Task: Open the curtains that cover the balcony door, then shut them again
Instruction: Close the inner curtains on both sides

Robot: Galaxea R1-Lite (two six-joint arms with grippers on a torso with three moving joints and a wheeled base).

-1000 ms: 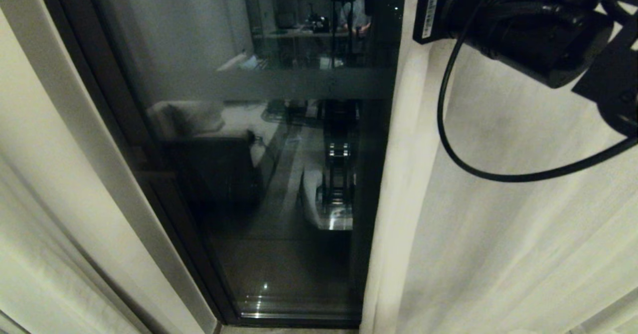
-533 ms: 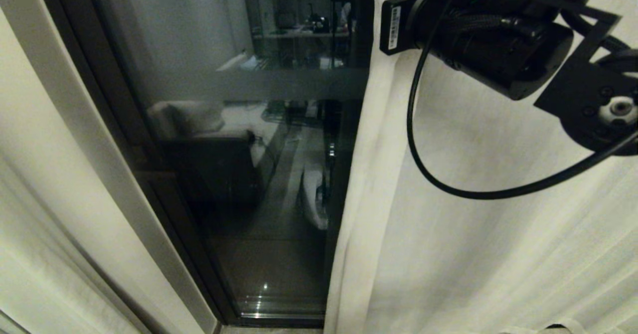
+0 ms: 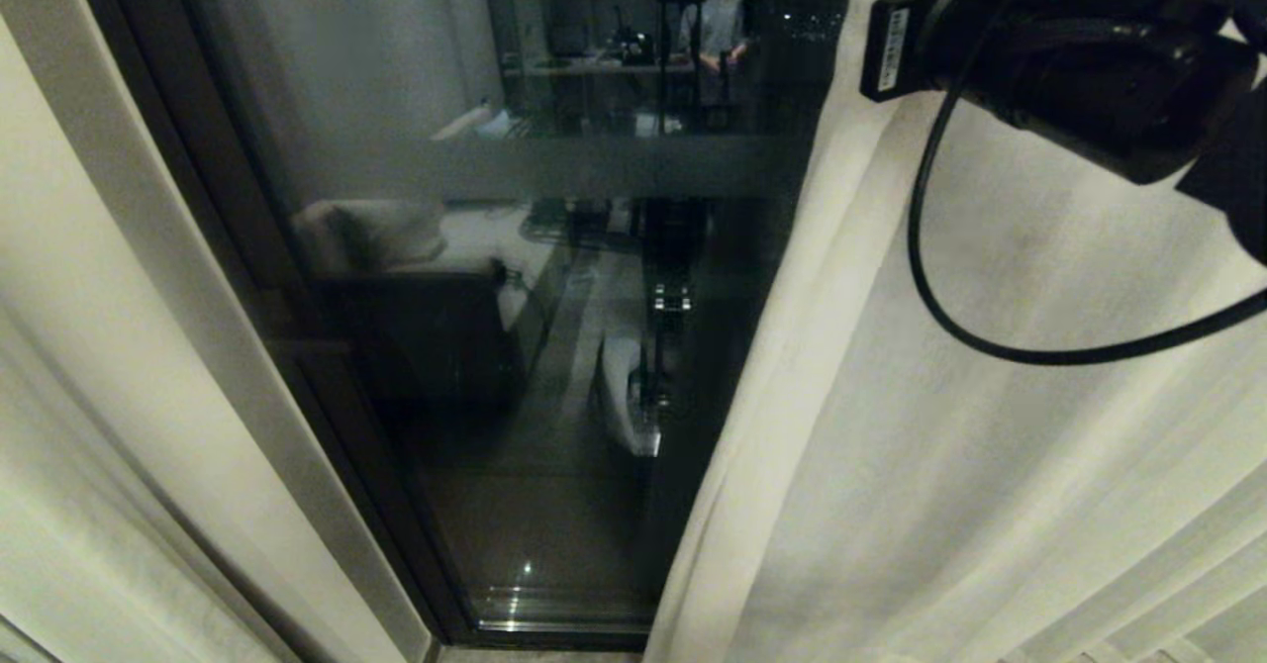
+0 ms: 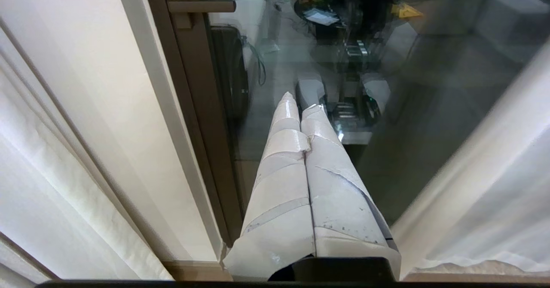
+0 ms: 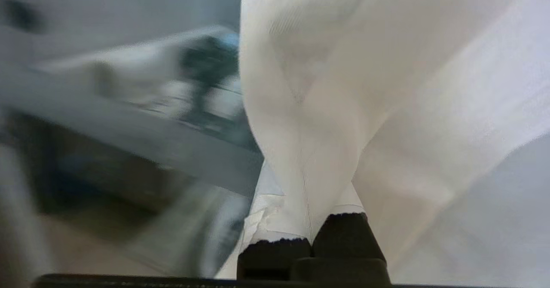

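The balcony door [image 3: 515, 346] shows as dark glass with a frosted band [image 3: 594, 166] between the two cream curtains. The left panel [image 3: 59, 465] hangs at the left edge and the right panel [image 3: 990, 445] covers the right half. My right arm's wrist [image 3: 1069, 59] is up at the top right, against the right panel's inner edge. In the right wrist view my right gripper [image 5: 307, 185] is shut on a bunched fold of that curtain [image 5: 343, 86]. My left gripper [image 4: 303, 101] is shut and empty, hanging low before the glass [image 4: 408, 107].
The door's dark frame [image 3: 247, 277] runs down beside the left panel. The glass reflects a room and a standing person [image 3: 718, 20]. A black cable [image 3: 940, 317] loops down from my right wrist in front of the right panel. The door's bottom rail [image 3: 574, 633] meets the floor.
My right arm swung left with the curtain edge, then back right, further than a second ago. The panel's upper edge followed it; its lower hem stayed further left. The left arm has not moved.
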